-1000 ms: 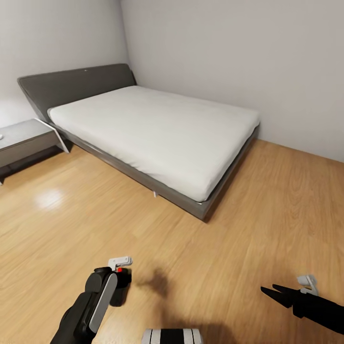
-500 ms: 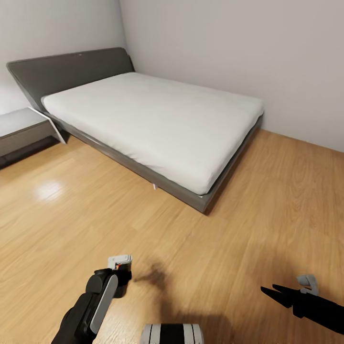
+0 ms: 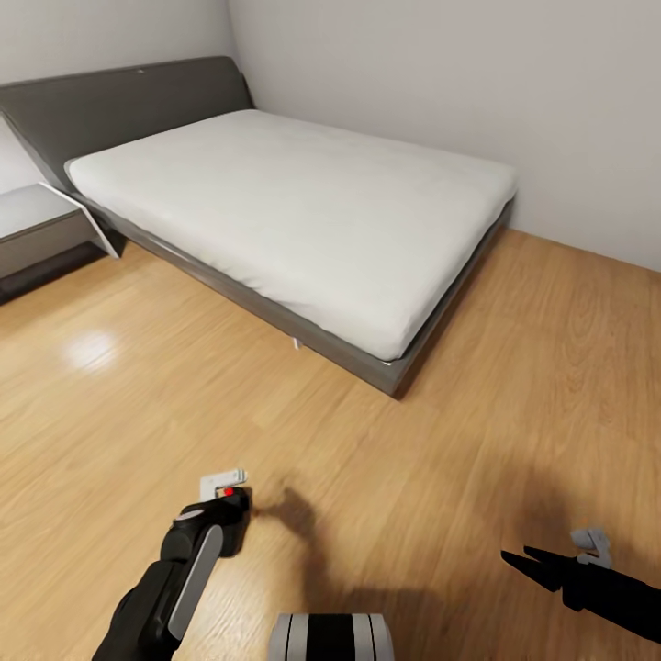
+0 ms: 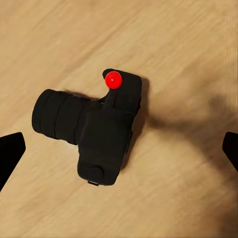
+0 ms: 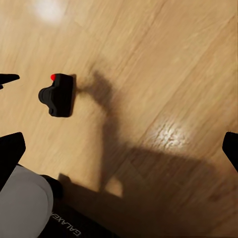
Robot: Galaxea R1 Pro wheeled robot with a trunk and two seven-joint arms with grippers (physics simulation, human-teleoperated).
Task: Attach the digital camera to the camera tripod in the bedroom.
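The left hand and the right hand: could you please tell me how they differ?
The left hand hangs over the small black compact camera with a red round button, framed untouched between its fingers; the right hand frames bare light wood plank floor, the camera off to one side. In the head view the left hand points ahead, the right hand across toward the robot's left. Both are open.

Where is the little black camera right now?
The digital camera lies on the wood floor, right under the robot's left gripper, whose jaws are spread wide either side of it. The bed stands well beyond it.
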